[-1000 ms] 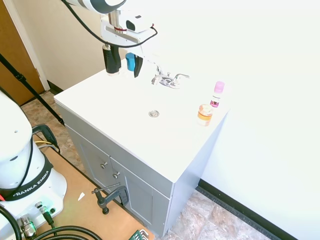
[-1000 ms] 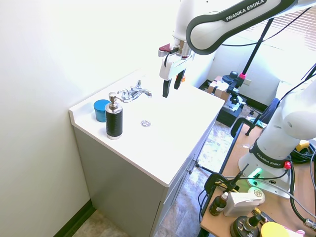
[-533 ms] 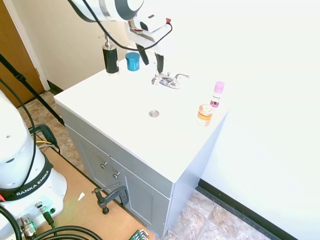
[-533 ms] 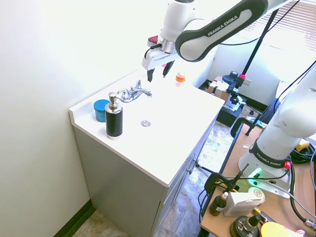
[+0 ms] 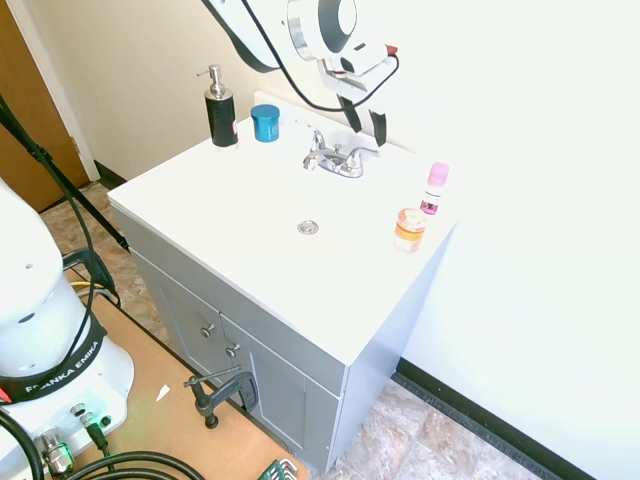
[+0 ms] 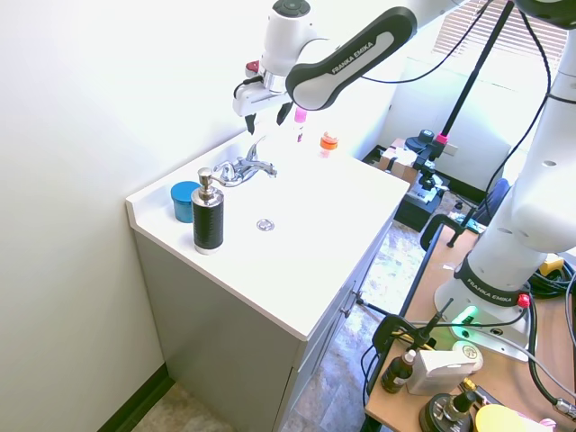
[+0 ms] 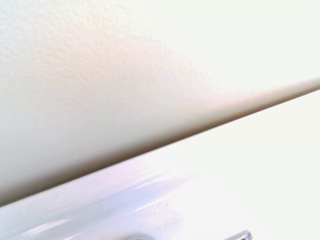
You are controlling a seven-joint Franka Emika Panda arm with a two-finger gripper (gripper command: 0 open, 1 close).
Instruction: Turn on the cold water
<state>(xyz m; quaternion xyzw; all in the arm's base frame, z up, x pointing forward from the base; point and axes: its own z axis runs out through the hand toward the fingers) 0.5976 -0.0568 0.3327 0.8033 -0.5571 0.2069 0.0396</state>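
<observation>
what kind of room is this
Most likely a bathroom: a white vanity top with a drain, a chrome two-lever tap at the wall, and a black soap dispenser beside it.

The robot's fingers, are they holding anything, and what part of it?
Nothing is held. The fingers are open and empty, hovering above the right-hand lever of the tap without touching it.

The white arm reaches across, its claw pointing down with fingers spread.
</observation>
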